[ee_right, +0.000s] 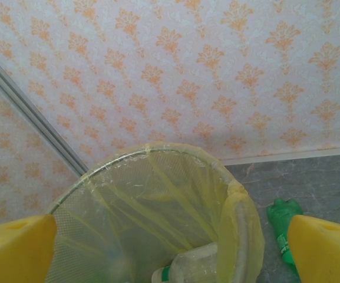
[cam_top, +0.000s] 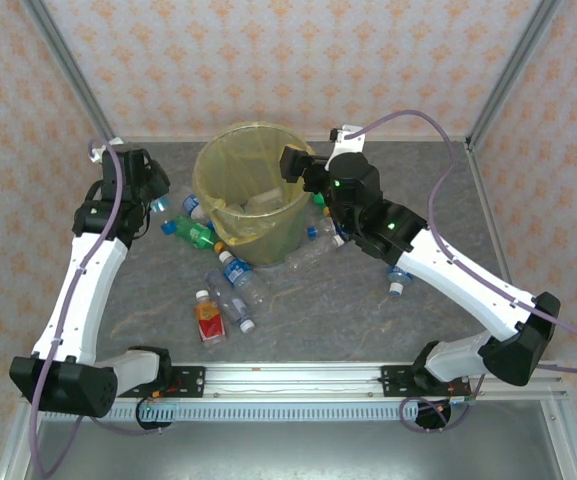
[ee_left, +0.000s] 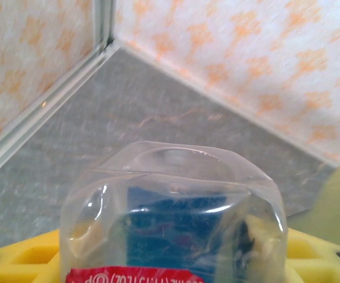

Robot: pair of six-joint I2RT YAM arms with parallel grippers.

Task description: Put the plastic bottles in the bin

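1. Between the yellow fingers (ee_left: 22, 256) of the left gripper (cam_top: 154, 198) sits a clear bottle (ee_left: 175, 218) with a blue and red label, its squarish end pointing forward, away from the wrist.
2. This gripper is closed narrowly on the clear bottle and grips it on both sides. The bottle is lifted off the grey table (ee_left: 158, 106).
3. To the right of the left gripper, a little apart from it, stands the bin (cam_top: 208, 150) with its yellow bag.
4. Over the right rim of the bin hangs the right gripper (cam_top: 296, 165). Its jaws are spread wide and nothing is between them. The bin's mouth lies below and in front of it.
5. Below this gripper, in the bottom of the bin, lies a second clear bottle (ee_right: 187, 265).
6. Just beside its right finger, outside the bin wall, a green bottle (ee_right: 283, 221) lies on the table.
7. Nearer to the arm bases than both grippers, loose bottles (cam_top: 238, 282) lie on the table, among them a red-labelled bottle (cam_top: 208, 318).
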